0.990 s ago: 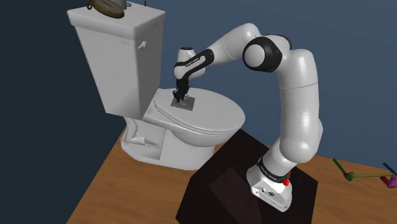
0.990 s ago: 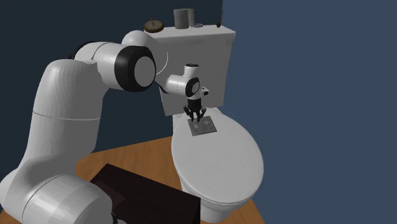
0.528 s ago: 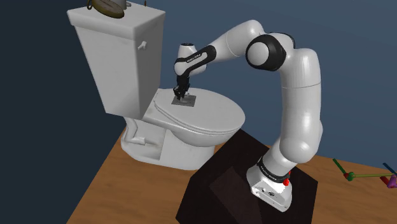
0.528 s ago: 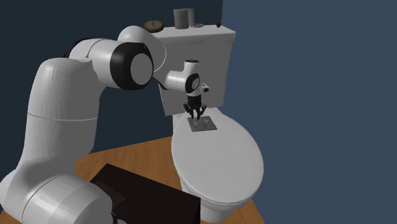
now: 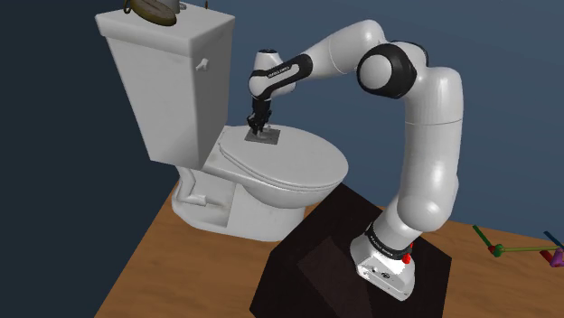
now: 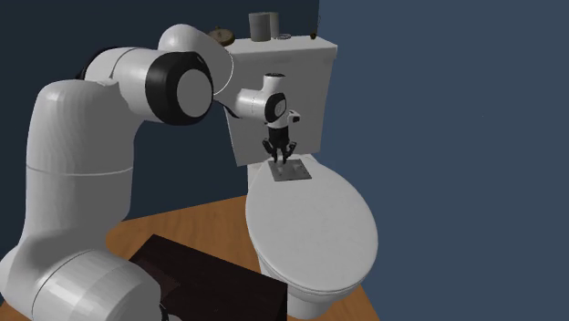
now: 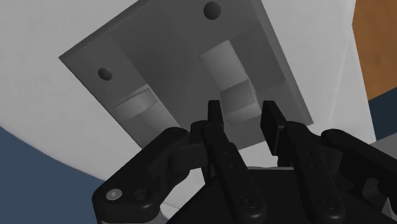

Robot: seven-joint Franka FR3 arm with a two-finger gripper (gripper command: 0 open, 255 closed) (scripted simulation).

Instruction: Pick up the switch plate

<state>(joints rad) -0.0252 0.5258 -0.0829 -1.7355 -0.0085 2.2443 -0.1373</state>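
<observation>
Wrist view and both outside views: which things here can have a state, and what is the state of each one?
Claw: shut on one raised switch of the plate.
Switch plate: held, face up, near level, seems just off the lid.
Toilet lid: down, closed.
Cup: upright on the tank.
</observation>
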